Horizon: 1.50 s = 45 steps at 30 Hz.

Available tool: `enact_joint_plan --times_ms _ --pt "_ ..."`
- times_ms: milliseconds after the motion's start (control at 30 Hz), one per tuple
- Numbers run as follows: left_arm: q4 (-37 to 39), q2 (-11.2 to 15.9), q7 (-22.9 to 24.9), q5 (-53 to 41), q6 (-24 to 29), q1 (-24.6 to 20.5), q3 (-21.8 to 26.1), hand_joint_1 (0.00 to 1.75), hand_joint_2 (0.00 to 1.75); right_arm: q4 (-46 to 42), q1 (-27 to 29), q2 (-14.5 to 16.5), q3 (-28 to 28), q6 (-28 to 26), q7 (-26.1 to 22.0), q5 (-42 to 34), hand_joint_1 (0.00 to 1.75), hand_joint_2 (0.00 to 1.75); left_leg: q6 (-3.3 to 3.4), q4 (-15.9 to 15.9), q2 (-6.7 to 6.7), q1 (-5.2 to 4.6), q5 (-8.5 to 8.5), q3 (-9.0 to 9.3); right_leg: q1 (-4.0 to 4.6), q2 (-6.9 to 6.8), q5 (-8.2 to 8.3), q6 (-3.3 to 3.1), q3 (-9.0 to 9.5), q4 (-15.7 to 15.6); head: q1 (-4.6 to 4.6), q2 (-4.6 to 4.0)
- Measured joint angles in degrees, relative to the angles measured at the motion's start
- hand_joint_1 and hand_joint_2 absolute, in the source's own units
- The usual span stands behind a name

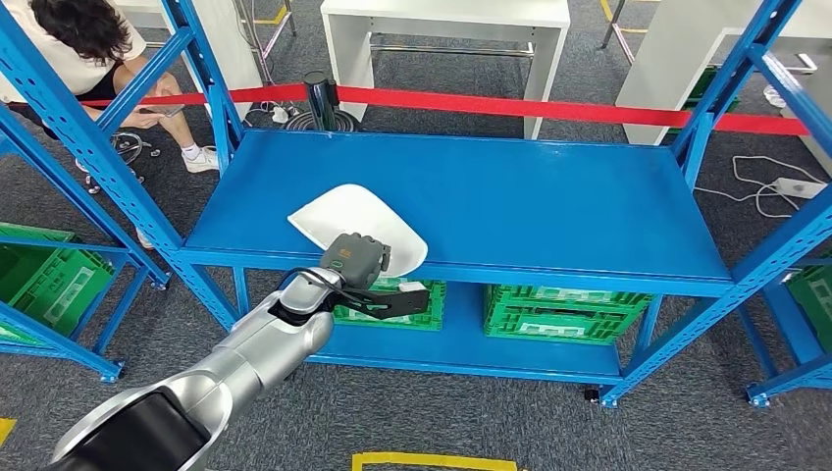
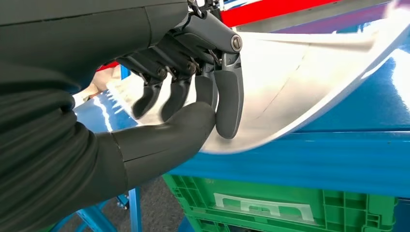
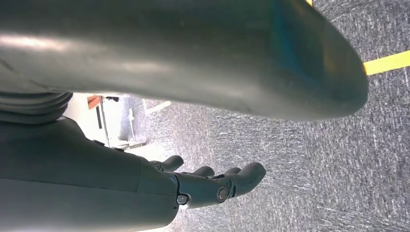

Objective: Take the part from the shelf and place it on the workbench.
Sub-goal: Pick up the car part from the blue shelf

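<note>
Your left hand (image 2: 193, 104) is closed at the near edge of the white part (image 1: 358, 226), thumb and fingers (image 2: 227, 101) in front of it, not gripping it. The part lies on the blue shelf (image 1: 549, 206) at its front edge. Your right hand (image 3: 212, 186) hangs over grey carpet, fingers loosely apart, holding nothing. Green crates (image 1: 564, 314) sit below; a red tape (image 1: 510, 106) runs behind.

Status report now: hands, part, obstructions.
Left hand is closed at the near edge of the white part, not gripping it. Part lies on the blue shelf. Right hand hangs over the floor, holding nothing. No obstruction on the shelf.
</note>
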Motion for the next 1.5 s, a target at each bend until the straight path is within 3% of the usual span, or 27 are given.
enact_joint_plan --times_ms 433,533,633,700,800,1500 --pt "3.44 -2.17 -0.45 -2.58 1.04 0.01 3.97 1.75 1.75 0.00 -0.01 0.07 -0.07 -0.07 0.00 -0.16 0.00 0.00 0.00 0.00 -0.01 0.00 0.00 -0.03 -0.01 -0.01 0.00 0.00 -0.01 0.00 0.00 0.00" --pt "3.72 -2.58 -0.67 -3.01 1.22 0.04 4.91 1.45 1.75 0.00 -0.01 0.07 -0.07 -0.07 0.00 -0.07 0.00 0.00 0.00 0.00 0.00 0.00 0.00 -0.05 -0.01 -0.01 0.00 0.00 -0.01 0.00 0.00 0.00" --pt "3.75 -2.90 -1.02 -3.11 1.86 0.11 5.97 0.82 1.75 0.00 -0.01 0.07 -0.07 -0.07 0.00 0.07 0.00 0.00 0.00 0.00 0.00 0.00 0.00 -0.05 -0.01 -0.01 0.00 0.00 -0.01 0.00 0.00 0.00" --pt "3.75 -3.07 -1.27 -3.17 2.24 0.19 6.63 0.29 1.75 0.00 -0.01 0.07 -0.07 -0.06 0.00 0.14 0.00 0.00 0.00 0.00 0.00 0.00 0.00 -0.05 -0.01 -0.01 0.00 0.00 -0.01 0.00 0.00 0.00" --pt "3.70 -3.35 -1.68 -3.63 2.67 0.40 7.73 0.00 1.75 0.00 -0.01 0.07 -0.07 0.00 0.00 0.18 0.00 0.00 0.00 0.00 0.00 0.00 0.00 -0.04 -0.01 -0.01 0.00 0.00 -0.01 0.00 0.00 0.00" --pt "2.81 -4.96 -2.86 -4.86 5.17 1.31 12.73 0.00 1.75 0.00 -0.02 0.07 -0.07 0.04 0.00 0.33 0.00 0.00 0.00 0.00 0.00 0.00 0.00 -0.06 -0.01 -0.01 0.00 0.00 -0.02 0.00 0.00 0.00"
